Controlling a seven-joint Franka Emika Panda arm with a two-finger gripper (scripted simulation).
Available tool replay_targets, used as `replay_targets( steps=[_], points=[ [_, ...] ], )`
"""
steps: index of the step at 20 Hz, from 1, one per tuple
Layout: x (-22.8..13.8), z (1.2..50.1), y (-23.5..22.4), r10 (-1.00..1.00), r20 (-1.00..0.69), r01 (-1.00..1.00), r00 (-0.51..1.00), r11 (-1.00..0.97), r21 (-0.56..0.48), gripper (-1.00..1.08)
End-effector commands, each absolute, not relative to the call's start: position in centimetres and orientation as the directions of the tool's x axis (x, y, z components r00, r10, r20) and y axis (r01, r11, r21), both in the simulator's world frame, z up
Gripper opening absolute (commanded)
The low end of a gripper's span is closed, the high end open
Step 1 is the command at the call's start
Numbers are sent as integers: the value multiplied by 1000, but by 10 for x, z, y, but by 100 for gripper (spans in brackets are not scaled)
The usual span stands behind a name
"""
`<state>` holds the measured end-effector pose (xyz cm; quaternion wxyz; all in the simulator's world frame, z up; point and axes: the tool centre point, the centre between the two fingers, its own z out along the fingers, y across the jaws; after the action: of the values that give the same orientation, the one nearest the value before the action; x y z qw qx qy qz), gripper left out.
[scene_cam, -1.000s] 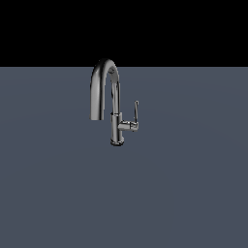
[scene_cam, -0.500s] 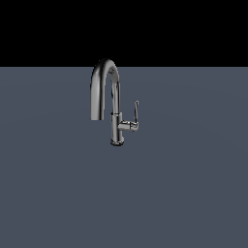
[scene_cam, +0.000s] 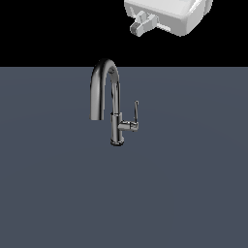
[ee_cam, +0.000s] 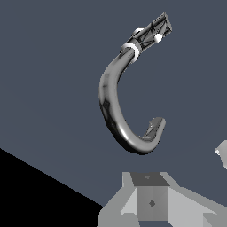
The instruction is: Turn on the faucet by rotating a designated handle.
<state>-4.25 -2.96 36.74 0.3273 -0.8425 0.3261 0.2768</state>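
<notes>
The chrome faucet [scene_cam: 114,104] stands upright on the dark grey surface, its arched spout bending toward the exterior view's left. Its handle [scene_cam: 136,111], a thin lever on a short side cylinder, points up on the exterior view's right of the body. My gripper [scene_cam: 144,22] hangs high above the faucet, toward the exterior view's right, touching nothing. It appears closed and empty. From the wrist view I look down on the curved spout [ee_cam: 111,102], with the handle [ee_cam: 159,25] at its far end. Both fingers show, pressed together, at the picture's edge.
The flat dark grey surface [scene_cam: 193,193] spreads around the faucet with nothing else on it. Beyond its far edge the background is black.
My gripper has come into the exterior view at the top edge; it was not visible in the earlier frames. The faucet and its handle have not moved.
</notes>
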Motion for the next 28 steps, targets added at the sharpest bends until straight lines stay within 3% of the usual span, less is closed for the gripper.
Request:
replay_targets(
  steps=[1,11,28],
  points=[
    [-30,353,-34,-365,-726,-777,583,-510,-369,-100],
    [8,289,-50,-296,-882,-923,366,-239,-303,-100],
    [38,179,-54,-55,-997,-986,53,156,-61,-100]
  ],
)
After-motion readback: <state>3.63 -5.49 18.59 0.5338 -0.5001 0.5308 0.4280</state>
